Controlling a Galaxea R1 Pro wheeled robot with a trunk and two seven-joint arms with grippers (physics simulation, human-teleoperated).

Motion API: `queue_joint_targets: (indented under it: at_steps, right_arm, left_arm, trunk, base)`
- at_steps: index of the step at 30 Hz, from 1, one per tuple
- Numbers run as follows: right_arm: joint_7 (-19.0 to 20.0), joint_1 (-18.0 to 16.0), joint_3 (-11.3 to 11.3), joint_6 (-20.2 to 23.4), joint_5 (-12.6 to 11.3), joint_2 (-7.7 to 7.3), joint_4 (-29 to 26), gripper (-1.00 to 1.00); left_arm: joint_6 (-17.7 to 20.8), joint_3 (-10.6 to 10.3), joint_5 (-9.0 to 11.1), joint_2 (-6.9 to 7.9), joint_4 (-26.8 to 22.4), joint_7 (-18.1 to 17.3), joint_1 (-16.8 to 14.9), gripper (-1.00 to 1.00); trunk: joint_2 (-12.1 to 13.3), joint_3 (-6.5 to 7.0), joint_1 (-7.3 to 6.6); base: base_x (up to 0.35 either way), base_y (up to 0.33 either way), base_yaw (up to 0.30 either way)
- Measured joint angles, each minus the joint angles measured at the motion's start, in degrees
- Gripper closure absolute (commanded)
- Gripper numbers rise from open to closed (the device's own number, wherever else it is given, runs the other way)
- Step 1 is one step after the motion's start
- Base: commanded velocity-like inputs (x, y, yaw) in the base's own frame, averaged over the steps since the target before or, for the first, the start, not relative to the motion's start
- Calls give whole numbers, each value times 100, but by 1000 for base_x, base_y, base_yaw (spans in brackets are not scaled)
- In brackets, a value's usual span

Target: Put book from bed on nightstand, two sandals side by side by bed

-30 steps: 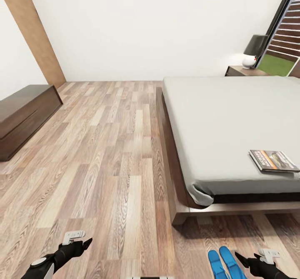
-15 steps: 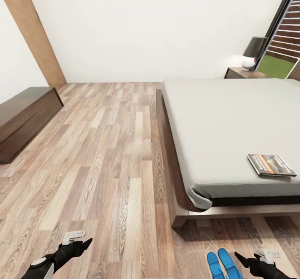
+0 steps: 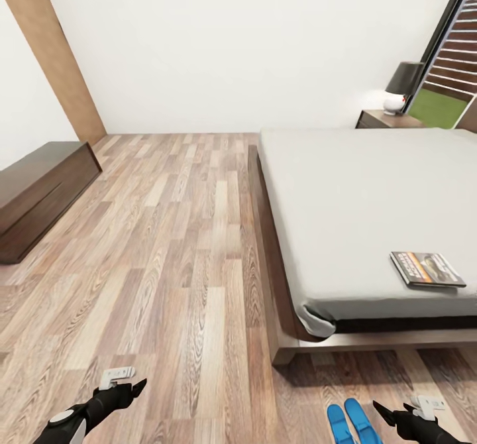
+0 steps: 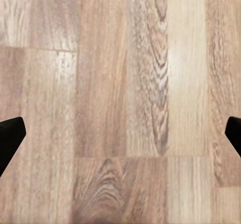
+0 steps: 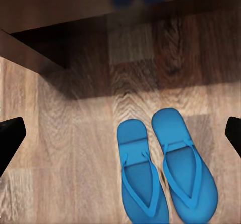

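Note:
The book [image 3: 427, 269], dark with an orange picture, lies flat on the pale grey mattress of the bed [image 3: 358, 192], close to its foot edge. Two bright blue sandals [image 3: 351, 423] lie side by side on the plank floor just off the bed's foot; the wrist view shows one sandal [image 5: 139, 176] beside the other sandal [image 5: 186, 166]. My right gripper [image 3: 379, 409] hovers open right beside them, holding nothing. My left gripper [image 3: 139, 386] hangs open over bare floor [image 4: 120, 83]. A nightstand [image 3: 387, 119] stands beyond the bed's far corner.
A long dark TV bench [image 3: 40, 189] runs along the left wall. A wooden pillar [image 3: 50, 53] stands at the back left. A lamp [image 3: 403, 83] sits on the nightstand, by a dark-framed window [image 3: 457, 46]. The bed frame's corner [image 3: 285, 348] juts toward me.
The whole picture has shifted a little, so the camera has moved: book and sandals sit lower in view. Both grippers hold the same pose.

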Motion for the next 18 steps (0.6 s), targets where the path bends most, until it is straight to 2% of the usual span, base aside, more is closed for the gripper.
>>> queue_joint_targets:
  at_steps: [18]
  right_arm:
    - [1, -1, 0, 0, 0, 0, 0, -100]
  left_arm:
    - [0, 0, 0, -3, 0, 0, -1, -100]
  trunk:
    - [722, 323, -395]
  base:
    - [0, 0, 0]
